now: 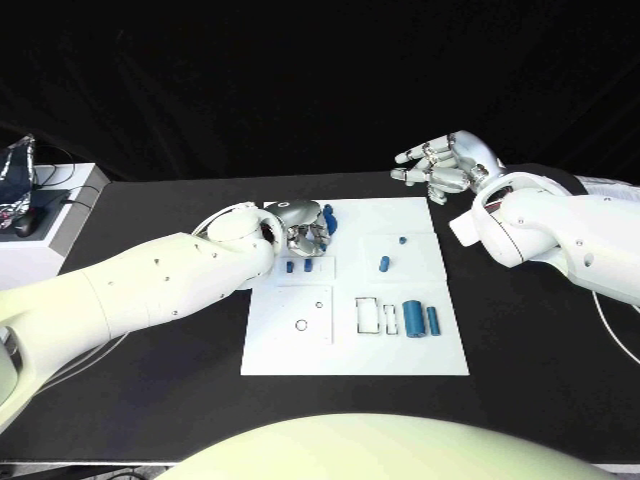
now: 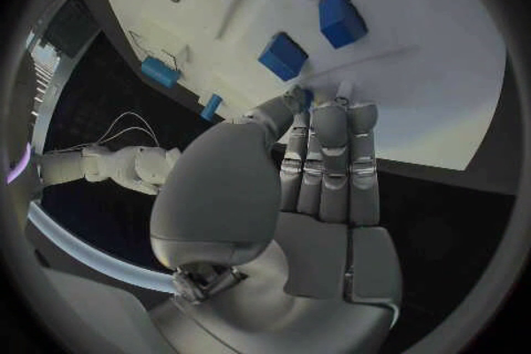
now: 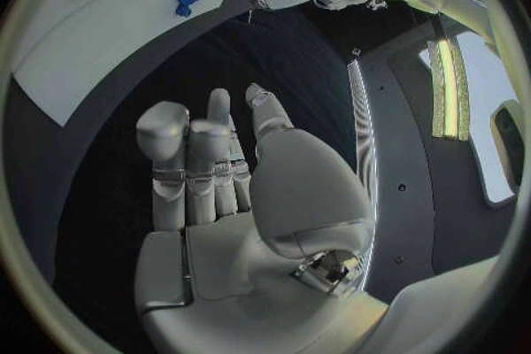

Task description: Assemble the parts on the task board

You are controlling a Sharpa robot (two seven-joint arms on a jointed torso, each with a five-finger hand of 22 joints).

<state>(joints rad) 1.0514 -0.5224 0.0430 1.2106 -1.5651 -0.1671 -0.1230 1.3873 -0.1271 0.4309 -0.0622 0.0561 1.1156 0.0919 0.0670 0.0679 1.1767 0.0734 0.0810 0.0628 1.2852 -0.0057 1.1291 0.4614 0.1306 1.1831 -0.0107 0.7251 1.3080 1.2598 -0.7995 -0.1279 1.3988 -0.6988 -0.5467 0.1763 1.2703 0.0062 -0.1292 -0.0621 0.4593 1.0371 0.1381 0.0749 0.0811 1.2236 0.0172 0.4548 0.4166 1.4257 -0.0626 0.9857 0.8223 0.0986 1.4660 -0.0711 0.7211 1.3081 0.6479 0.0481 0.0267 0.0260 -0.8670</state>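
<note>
Task board [image 1: 352,350]: flat, matte white rectangular plate, centre of the head frame on the black table [image 1: 147,400]; thin black outlines printed on it, two rectangles and two small circles.

Parts, smooth blue pieces, seven countable in the head view: two upright-lying cylinders side by side at lower right of the board, the thicker [image 1: 414,319] just left of the thinner [image 1: 434,320]; one short slanted peg [image 1: 384,264] mid-board; one tiny stud [image 1: 402,240] above it; two small blocks [image 1: 299,267] near the board's left edge; one piece [image 1: 327,213] at the upper left corner beside the left hand.

Left hand [image 1: 304,232]: silver, jointed metal, over the board's upper left; fingers curled toward the thumb, tips down on the white surface next to a blue piece; whether it grips anything, cannot tell.

Right hand [image 1: 438,165]: upper right of the frame, off the board above the table; fingers bent toward the thumb, palm bare, holding nothing.

White box [image 1: 25,250] at left edge, cables and dark items on top.
</note>
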